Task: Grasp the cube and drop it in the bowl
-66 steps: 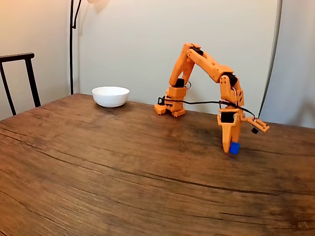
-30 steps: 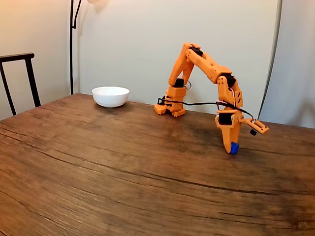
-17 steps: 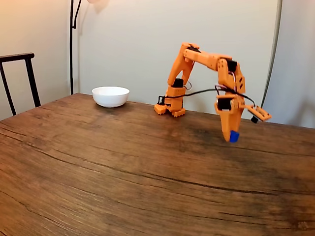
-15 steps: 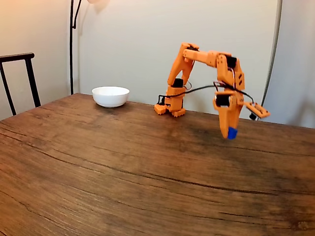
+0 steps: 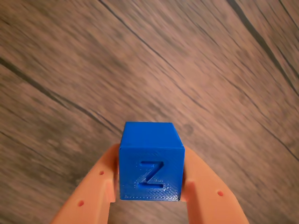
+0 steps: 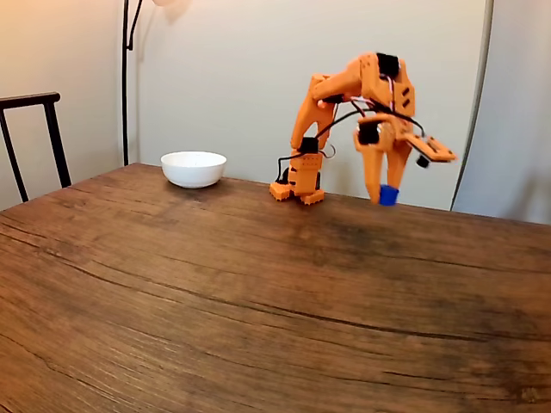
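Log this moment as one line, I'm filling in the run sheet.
phase: carry | gripper: shut on cube, raised above table | bowl: empty as far as visible, at left in fixed view

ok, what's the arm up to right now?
The orange arm's hand is clamped on the small bright blue cube, one finger on each side, and holds it well above the brown wooden table. In the wrist view the near face of the cube shows a recessed Z. The round white bowl sits at the table's far edge, left of the arm's base in the fixed view, with nothing visible in it.
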{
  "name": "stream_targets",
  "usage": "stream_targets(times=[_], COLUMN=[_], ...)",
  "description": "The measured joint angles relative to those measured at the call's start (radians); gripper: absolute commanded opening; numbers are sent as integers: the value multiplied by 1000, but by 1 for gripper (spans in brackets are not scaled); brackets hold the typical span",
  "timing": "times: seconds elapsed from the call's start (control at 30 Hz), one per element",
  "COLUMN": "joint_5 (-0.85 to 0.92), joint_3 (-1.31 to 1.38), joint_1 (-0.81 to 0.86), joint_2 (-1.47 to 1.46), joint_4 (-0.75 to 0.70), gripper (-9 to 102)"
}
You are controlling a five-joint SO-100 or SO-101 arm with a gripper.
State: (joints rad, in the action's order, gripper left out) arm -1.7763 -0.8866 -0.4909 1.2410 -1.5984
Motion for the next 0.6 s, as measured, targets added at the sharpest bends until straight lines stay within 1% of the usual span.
stream_targets(times=[0.07, 0.13, 0.3, 0.47, 0.6], joint_5=[29, 43, 48, -26, -123], joint_3=[38, 74, 137, 141, 141], joint_1=[9, 15, 49, 129, 244], joint_2=[0, 0, 0, 9, 103], joint_4=[-66, -100, -101, -101, -101], gripper=[8, 8, 8, 8, 8])
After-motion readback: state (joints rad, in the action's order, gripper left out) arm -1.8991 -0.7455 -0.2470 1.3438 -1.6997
